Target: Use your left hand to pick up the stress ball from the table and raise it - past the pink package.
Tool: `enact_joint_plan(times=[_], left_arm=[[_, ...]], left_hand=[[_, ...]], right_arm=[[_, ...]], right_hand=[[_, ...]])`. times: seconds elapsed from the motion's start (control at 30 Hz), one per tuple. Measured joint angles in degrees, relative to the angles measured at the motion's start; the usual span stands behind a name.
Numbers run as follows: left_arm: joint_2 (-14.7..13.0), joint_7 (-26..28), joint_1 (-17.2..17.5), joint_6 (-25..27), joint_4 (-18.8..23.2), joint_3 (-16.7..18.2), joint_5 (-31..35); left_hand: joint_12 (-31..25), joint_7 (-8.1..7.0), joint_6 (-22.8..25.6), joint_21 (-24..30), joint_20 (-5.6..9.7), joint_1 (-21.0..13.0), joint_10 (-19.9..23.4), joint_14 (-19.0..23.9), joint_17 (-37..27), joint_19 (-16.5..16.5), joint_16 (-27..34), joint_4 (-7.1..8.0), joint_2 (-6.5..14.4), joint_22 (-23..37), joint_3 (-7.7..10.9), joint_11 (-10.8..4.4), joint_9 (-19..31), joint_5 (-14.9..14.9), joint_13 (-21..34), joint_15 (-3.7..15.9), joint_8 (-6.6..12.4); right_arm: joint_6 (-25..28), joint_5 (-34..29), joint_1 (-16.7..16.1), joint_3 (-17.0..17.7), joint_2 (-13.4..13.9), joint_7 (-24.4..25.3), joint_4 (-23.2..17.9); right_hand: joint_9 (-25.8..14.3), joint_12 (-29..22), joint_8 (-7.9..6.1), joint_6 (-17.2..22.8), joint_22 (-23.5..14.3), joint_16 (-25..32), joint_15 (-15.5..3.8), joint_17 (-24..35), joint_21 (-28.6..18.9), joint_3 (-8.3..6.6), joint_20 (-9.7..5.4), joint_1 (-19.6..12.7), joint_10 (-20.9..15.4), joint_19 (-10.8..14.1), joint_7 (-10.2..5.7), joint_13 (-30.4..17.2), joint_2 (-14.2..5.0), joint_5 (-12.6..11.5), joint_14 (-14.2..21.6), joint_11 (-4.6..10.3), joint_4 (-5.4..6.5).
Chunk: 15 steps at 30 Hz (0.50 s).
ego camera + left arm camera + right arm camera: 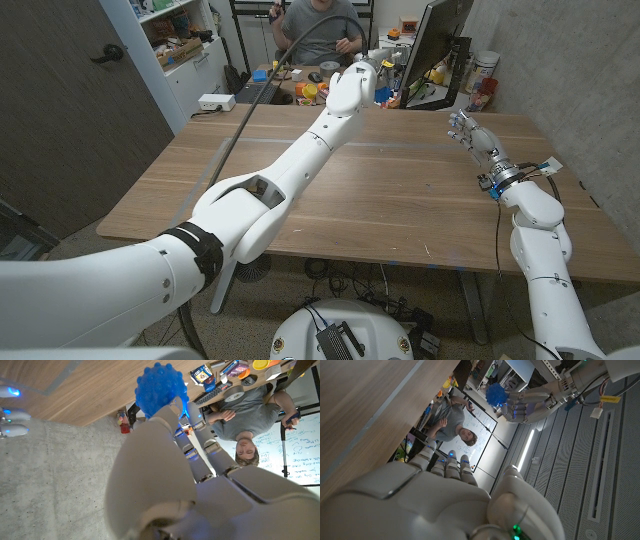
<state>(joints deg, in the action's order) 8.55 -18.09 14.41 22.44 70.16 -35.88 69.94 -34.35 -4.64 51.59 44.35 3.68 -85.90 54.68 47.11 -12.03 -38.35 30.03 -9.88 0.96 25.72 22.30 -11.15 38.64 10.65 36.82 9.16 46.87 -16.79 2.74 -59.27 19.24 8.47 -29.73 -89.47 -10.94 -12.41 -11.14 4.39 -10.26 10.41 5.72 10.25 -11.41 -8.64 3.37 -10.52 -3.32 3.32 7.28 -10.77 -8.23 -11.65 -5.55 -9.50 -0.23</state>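
Taking the wooden table [400, 190] as landmark: the left arm reaches out over its far edge, and the left hand [362, 76] is raised well above it, fingers wrapped around the blue stress ball [161, 390] (knobbly, clear of the wood). Beyond the table's far edge sit a person [322, 30] and a cluttered desk with a monitor [440, 45]. Near the table's right end, the right hand [470, 132] waits, fingers apart, holding nothing.

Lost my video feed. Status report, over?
Left hand holds blue stress ball raised above table. Right hand open, holding nothing. Pink package on desk beyond table; nothing in the way.
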Motion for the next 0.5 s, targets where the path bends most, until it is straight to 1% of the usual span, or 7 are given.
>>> enact_joint_plan(times=[0.13,0.2,0.27,0.5], left_arm=[[0.5,-0.7,0.1,-0.2,1.1,0.5,1.8],[0.7,-1.0,0.2,-0.2,1.5,0.7,2.6],[1.0,-1.4,0.2,-0.3,2.1,0.9,3.5],[1.8,-2.5,0.4,-0.6,3.7,1.7,5.6]], left_hand=[[0.0,0.0,0.0,0.0,0.0,0.0,0.0,0.0,0.0,0.0,0.0,0.0,0.0,0.0,0.01,0.0,0.4,0.0,0.2,0.04,0.0],[0.0,0.0,0.0,0.0,0.0,-0.3,0.0,0.0,0.0,0.0,0.0,0.0,-0.3,0.0,0.01,0.0,0.5,0.0,0.2,0.03,0.0],[0.0,0.0,0.0,0.0,0.0,-0.4,0.0,0.0,0.0,0.0,0.0,0.01,-0.4,0.0,0.01,0.0,0.8,0.3,0.3,0.03,0.4],[-0.4,0.0,0.0,0.0,0.0,-0.4,0.0,0.1,0.0,0.0,0.0,0.0,-0.4,0.0,0.15,0.0,1.0,0.5,0.7,0.02,0.6]], right_arm=[[-0.1,0.1,0.0,0.0,0.1,0.0,0.0],[-0.1,0.1,0.0,0.0,0.1,0.0,0.0],[-0.2,0.1,0.0,0.0,0.2,0.0,0.0],[-0.3,0.1,0.0,0.0,0.3,0.0,0.3]], right_hand=[[0.0,0.0,0.0,0.0,0.0,0.0,0.0,0.0,0.0,0.0,0.02,0.0,0.1,0.0,0.0,0.0,0.0,0.0,0.0,0.11,0.0],[0.0,0.0,0.0,0.0,0.0,0.0,0.0,0.0,0.0,-0.1,0.22,0.0,0.1,-0.2,0.0,0.0,0.0,0.0,0.0,0.09,0.1],[0.0,0.0,0.0,0.0,0.0,-0.3,-0.21,0.0,0.0,-0.24,0.22,0.0,0.3,-0.2,0.0,0.0,0.0,0.0,-0.2,-0.13,0.24],[0.0,0.0,0.0,0.0,0.0,-0.3,-0.09,0.0,0.0,-0.24,-0.1,0.0,0.4,-0.5,0.0,0.0,0.0,0.0,-0.5,-0.21,0.24]])
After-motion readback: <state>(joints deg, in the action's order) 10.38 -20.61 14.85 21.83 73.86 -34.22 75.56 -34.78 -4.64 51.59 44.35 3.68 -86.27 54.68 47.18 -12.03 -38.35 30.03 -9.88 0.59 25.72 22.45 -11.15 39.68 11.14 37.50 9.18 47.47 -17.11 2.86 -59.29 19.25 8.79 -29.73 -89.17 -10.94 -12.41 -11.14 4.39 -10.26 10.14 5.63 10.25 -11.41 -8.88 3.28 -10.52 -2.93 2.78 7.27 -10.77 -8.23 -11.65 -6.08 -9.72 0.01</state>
